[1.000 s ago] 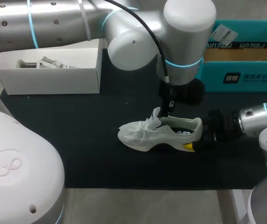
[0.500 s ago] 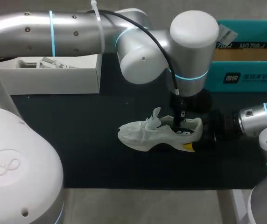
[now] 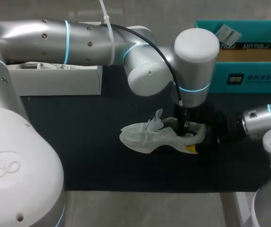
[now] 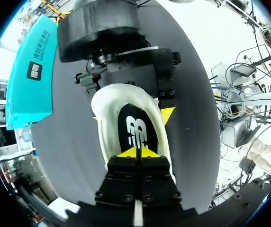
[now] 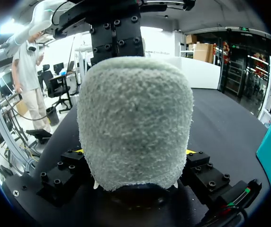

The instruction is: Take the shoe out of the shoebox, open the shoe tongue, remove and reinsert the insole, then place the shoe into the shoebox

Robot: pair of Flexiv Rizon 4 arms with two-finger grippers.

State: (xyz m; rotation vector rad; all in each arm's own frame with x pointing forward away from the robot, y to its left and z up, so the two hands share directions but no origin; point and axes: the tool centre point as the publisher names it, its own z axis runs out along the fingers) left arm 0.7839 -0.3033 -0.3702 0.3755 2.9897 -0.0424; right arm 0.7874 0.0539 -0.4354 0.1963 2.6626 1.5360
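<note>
While the white shoe [image 3: 147, 137] sits upright on the dark desk [image 3: 78, 151] just right of the frame's centre, toe pointing left, my right jaws hold its heel from both sides. My left arm [image 3: 194, 61] hangs over the shoe's opening. I see my left jaws pressed tight together, their yellow tips down on the black insole [image 4: 136, 125] inside. The teal shoebox [image 3: 249, 78] stands at the upper right of the frame, apart from the shoe.

Centre: white shoe [image 3: 147, 136] upright on the dark table, toe to my left, heel clasped in my right gripper [image 3: 199, 137]; black insole [image 4: 136, 128] seated inside. Teal shoebox [image 3: 249, 78] open, behind at my right.
</note>
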